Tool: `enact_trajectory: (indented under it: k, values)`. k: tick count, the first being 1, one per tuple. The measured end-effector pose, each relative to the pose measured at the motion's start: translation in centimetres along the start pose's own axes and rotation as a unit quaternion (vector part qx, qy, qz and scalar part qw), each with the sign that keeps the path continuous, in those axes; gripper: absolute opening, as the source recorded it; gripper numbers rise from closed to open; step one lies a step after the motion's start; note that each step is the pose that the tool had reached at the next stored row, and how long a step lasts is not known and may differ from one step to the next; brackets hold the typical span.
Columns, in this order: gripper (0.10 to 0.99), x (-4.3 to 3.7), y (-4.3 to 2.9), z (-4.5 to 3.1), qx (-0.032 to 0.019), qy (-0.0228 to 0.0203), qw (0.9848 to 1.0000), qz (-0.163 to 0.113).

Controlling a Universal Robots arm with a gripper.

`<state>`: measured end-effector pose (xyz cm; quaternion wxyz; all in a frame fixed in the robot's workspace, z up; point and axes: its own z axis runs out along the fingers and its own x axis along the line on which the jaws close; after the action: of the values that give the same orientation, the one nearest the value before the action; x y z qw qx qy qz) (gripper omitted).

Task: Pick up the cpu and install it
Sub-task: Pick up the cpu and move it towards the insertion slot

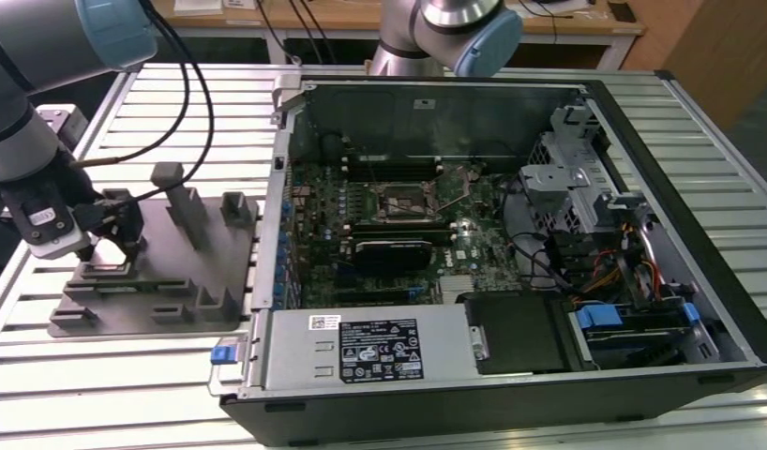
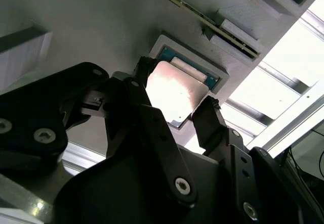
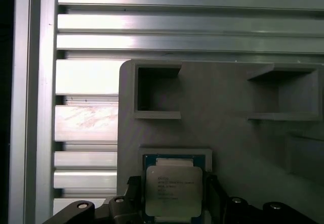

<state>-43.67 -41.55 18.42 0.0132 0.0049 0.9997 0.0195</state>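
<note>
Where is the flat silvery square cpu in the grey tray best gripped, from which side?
Probably by two opposite edges, from above: the silvery-grey square cpu lies flat in a recess of the grey plastic tray, so only its thin sides are graspable.

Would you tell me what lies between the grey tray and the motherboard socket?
In the exterior view, the case wall and a strip of motherboard lie between tray and socket.

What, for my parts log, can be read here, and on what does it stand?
Nothing is legible.
cpu: dark print lines on its metal top, too small to read.
black label on the power supply: too small to read.
white sticker beside it: too small.
small sticker on the case wall: blurred.
</note>
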Motion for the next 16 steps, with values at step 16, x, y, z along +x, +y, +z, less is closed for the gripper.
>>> enact_trajectory:
  k: [16]
  values:
    - [0.545,0.00,-0.05,0.16,0.0000,0.0000,1.0000,0.000]
